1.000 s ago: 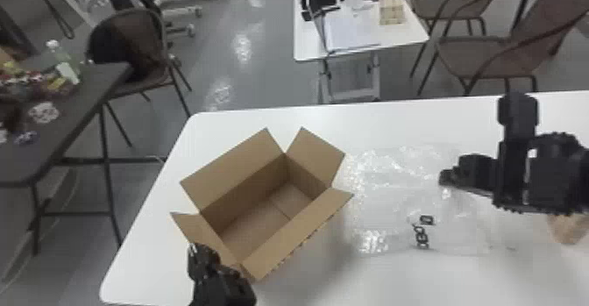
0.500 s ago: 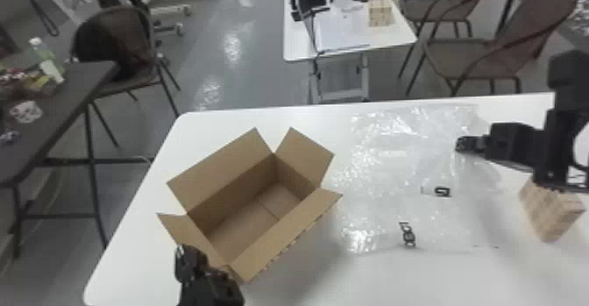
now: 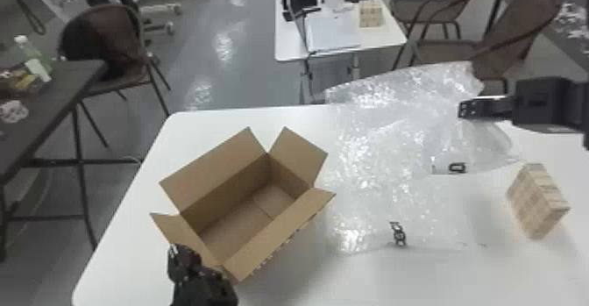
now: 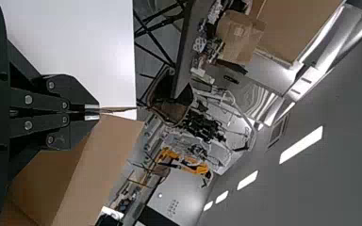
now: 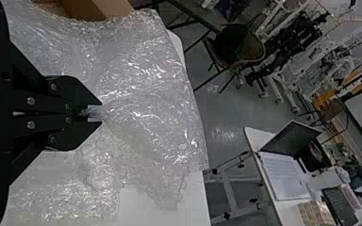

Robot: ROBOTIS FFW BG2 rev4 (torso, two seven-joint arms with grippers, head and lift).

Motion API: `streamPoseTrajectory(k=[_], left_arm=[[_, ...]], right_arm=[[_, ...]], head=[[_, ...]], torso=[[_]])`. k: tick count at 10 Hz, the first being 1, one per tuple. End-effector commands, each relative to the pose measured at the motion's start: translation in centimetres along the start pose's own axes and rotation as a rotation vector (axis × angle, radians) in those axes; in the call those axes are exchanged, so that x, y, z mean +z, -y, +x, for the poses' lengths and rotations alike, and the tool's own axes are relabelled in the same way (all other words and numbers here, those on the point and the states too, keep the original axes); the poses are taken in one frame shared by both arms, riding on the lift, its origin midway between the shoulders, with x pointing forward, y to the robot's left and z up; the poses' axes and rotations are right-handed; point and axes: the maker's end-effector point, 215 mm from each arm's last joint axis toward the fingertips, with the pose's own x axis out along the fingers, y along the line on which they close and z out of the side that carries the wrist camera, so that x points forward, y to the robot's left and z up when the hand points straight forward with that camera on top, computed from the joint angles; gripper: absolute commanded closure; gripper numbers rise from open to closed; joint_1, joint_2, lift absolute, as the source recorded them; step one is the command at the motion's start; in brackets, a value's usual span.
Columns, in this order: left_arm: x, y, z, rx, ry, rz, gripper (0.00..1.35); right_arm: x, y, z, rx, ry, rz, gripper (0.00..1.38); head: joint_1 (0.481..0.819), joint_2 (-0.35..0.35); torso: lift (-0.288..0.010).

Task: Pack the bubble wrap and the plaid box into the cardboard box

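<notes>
My right gripper [image 3: 465, 108] holds the bubble wrap [image 3: 394, 138] at its far right part. The sheet's upper part is raised, while its lower part lies close to the table, right of the cardboard box. In the right wrist view, the fingers of my right gripper [image 5: 93, 113] pinch the bubble wrap [image 5: 146, 99]. The cardboard box [image 3: 280, 235] stands upright with its flaps spread. At its near left corner is my left gripper [image 3: 179, 251]; in the left wrist view, my left gripper [image 4: 94, 112] is closed on a flap [image 4: 118, 136]. The plaid box [image 3: 534, 202] rests on the right side.
The white table [image 3: 144, 178] carries everything, with bare surface left of the cardboard box and along the near edge. Beyond it stand a smaller table [image 3: 293, 42] and chairs [image 3: 477, 51]. A dark table [image 3: 52, 103] is at the left.
My right gripper has risen with the bubble wrap, pulling the sheet's far part up off the table. The plaid box has come into fuller view. My left gripper stays at the cardboard box's corner.
</notes>
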Motion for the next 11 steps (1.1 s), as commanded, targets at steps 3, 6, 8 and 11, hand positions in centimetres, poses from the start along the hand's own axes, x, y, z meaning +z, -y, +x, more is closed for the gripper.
streamPoseTrajectory(k=[3,6,8,11], left_arm=[[-0.4,1.1,0.2,-0.018,-0.011,0.003,1.22],[-0.7,1.3,0.4,-0.023,-0.020,0.006,1.22],[-0.9,1.6,0.4,-0.033,-0.027,0.009,1.22],[-0.9,1.7,0.5,-0.038,-0.027,0.010,1.22]], right_arm=[[0.3,-2.6,4.0,0.065,-0.103,0.005,1.21],[0.8,-5.8,11.3,0.232,-0.116,-0.047,1.21],[-1.1,-8.3,15.1,0.321,-0.179,-0.070,1.21],[-6.2,-13.4,18.8,0.477,-0.327,-0.115,1.21]], head=[[0.695,0.222],[0.695,0.286],[0.695,0.333],[0.695,0.350]], torso=[[-0.102],[-0.102],[-0.102],[-0.102]])
